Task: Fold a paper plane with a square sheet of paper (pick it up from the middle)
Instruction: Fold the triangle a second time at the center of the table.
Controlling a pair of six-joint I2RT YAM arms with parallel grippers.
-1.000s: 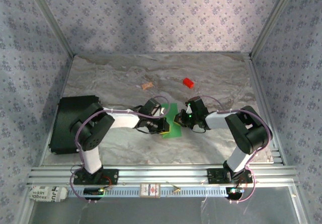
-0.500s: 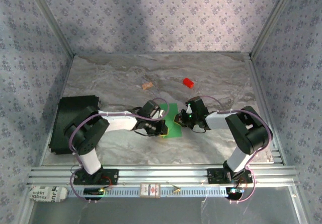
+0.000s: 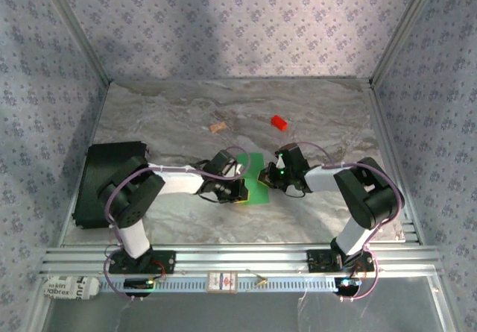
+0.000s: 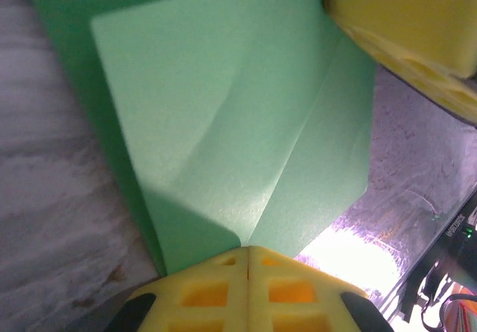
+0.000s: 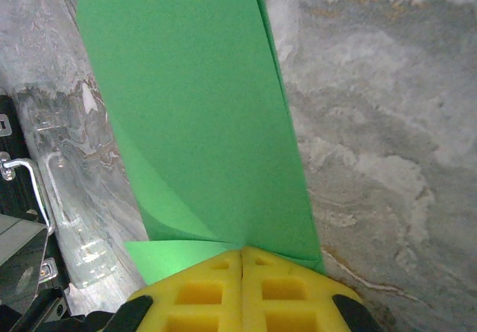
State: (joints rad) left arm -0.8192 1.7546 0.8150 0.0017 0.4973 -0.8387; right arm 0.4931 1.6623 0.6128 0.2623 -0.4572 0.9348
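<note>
Only the right gripper is clamped on the green paper sheet (image 3: 258,191), on one edge; my left gripper (image 3: 240,189) is shut and pressing along the fold. The sheet is on the near side of the red block (image 3: 279,122), low over the marbled worktop (image 3: 186,116). Early stage, I'd say: a crease and an overlapping flap, no dart yet. Thin, matte, plain paper.

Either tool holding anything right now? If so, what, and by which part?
Only the right one. The right tool is shut on the green paper, pinching it at one side; the left one is shut but empty, pressing along the crease.
</note>
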